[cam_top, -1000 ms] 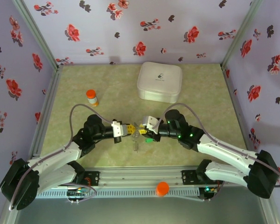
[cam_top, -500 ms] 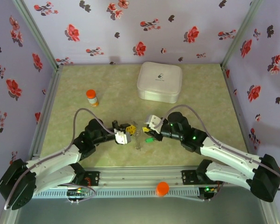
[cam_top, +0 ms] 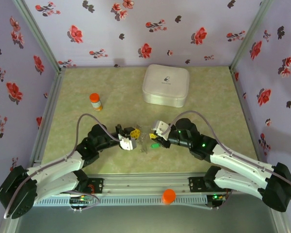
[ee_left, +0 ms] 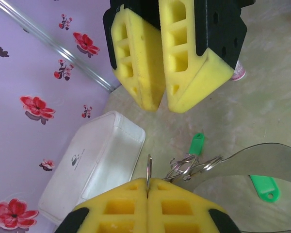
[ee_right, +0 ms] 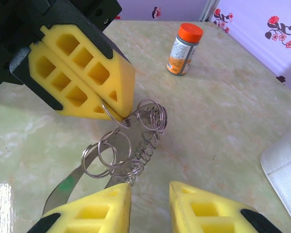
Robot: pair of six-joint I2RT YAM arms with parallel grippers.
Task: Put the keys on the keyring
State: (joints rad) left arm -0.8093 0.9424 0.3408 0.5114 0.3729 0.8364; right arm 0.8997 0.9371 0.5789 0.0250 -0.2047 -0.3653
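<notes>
From above, the keyring (cam_top: 143, 142) sits between the left jaws and the right jaws, with one of the keys (cam_top: 155, 144) right beside the right ones. Bare worktop (cam_top: 208, 111) lies all around.

Left wrist: the left jaws are pressed together on a loop of the keyring (ee_left: 148, 175). Two green keys (ee_left: 197, 143) show beyond it.

Right wrist: the right jaws stand apart with nothing between them. The keyring (ee_right: 136, 141) hangs just clear of them, and the bottle (ee_right: 184, 42) stands far beyond.

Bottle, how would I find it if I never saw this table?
Start at the green table, left of the big white box. The bottle stands upright there alone. Unlike the box, it is tiny with an orange cap.
</notes>
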